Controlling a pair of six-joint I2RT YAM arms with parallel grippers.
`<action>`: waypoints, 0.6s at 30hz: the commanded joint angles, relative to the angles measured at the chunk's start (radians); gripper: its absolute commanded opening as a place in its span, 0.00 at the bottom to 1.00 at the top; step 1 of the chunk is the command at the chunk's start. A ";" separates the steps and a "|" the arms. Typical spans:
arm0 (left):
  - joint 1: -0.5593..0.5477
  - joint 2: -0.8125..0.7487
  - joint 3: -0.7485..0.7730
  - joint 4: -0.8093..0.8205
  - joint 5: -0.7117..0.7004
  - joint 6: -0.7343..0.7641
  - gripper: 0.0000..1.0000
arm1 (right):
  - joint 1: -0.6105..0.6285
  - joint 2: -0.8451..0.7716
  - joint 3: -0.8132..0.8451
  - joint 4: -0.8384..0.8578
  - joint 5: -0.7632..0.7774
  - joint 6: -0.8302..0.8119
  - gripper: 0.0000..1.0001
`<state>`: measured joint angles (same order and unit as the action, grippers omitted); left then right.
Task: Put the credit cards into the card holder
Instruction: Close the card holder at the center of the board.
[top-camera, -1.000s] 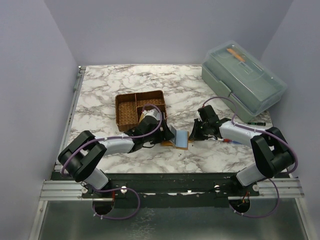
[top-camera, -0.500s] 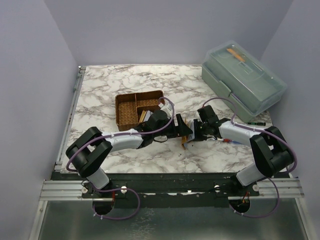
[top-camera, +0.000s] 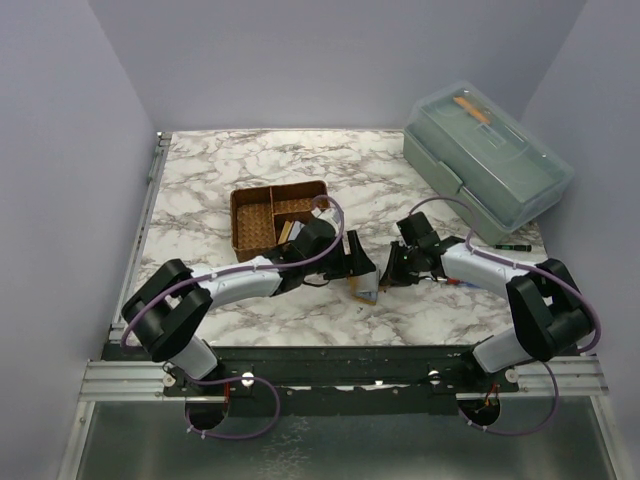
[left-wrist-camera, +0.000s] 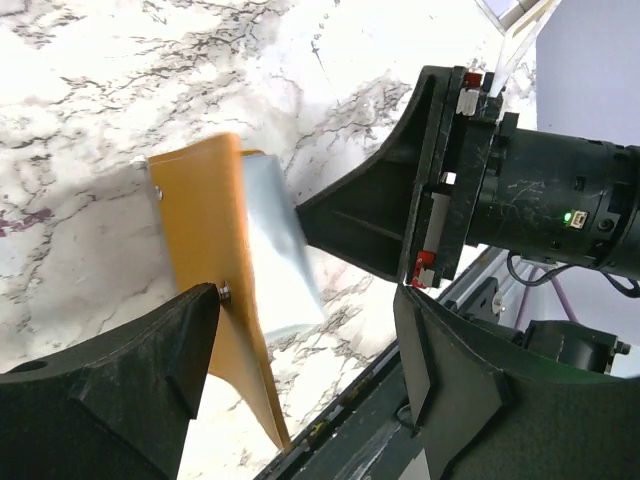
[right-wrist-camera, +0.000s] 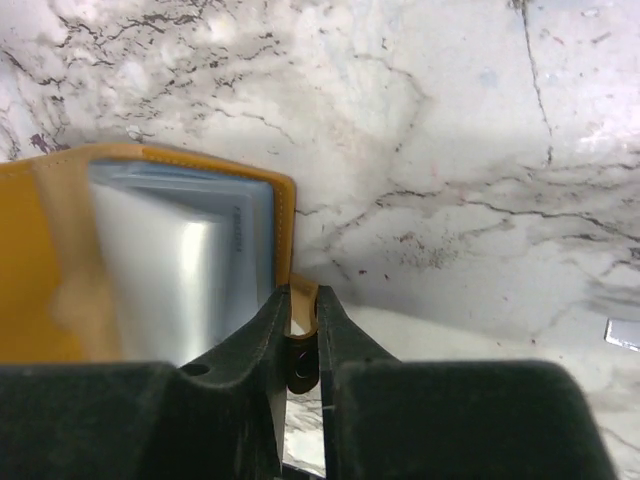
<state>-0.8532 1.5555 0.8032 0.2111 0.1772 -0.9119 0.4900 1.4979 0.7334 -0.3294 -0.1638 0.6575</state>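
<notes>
White-grey marbled table (top-camera: 200, 190), lilac walls (top-camera: 330, 60)

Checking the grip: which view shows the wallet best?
Right wrist: the wallet fills the left half, its edge pinched by the right gripper. Left wrist shows it slanted, its lower part hidden. The top view shows only a small sliver.

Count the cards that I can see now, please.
None for sure: just clear plastic sleeves in the open wallet, whose edge the right fingers pinch. Pale bits in the basket may be cards; others may be hidden.
</notes>
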 joint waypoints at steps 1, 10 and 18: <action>-0.006 -0.049 0.068 -0.162 -0.059 0.085 0.77 | 0.007 -0.023 0.010 -0.088 0.041 -0.002 0.21; -0.007 0.087 0.117 -0.037 0.103 0.062 0.76 | 0.007 -0.049 0.009 -0.115 0.056 0.018 0.27; -0.015 0.147 0.121 0.019 0.179 0.019 0.76 | 0.007 -0.106 0.022 -0.177 0.110 0.034 0.34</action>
<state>-0.8543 1.6638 0.9100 0.1604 0.2756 -0.8654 0.4900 1.4109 0.7341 -0.4374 -0.1158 0.6758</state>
